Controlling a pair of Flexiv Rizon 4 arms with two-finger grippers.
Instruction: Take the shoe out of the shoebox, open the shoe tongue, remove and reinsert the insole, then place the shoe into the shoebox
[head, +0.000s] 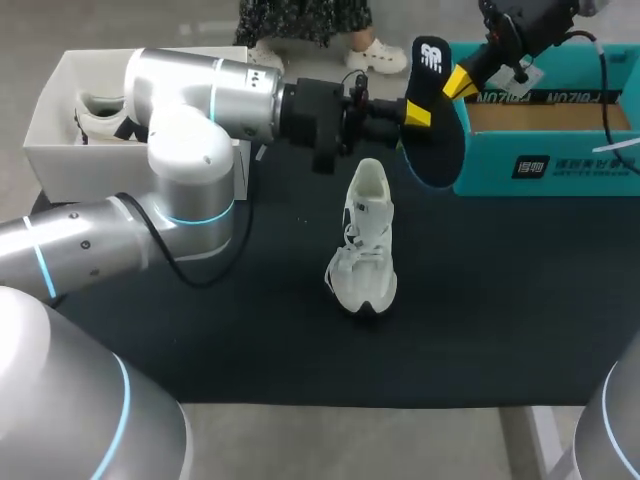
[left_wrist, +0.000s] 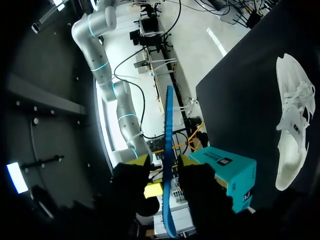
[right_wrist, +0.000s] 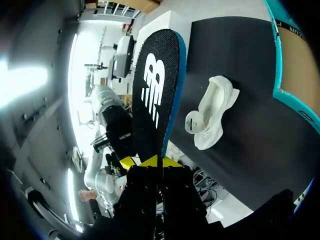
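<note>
Right gripper pinches a black, blue-edged insole.

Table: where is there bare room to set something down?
Bare mat lies right of the shoe, in front of the shoebox, and along the front edge. It is crowded above the shoe, where left gripper and right gripper meet at the insole, and under the left arm.

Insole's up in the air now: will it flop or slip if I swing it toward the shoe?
Probably fairly stiff: the insole stands straight out from the right gripper without sagging. It looks thin, so it is likely light. Pinched only at one end, it might pivot there on a quick swing.
</note>
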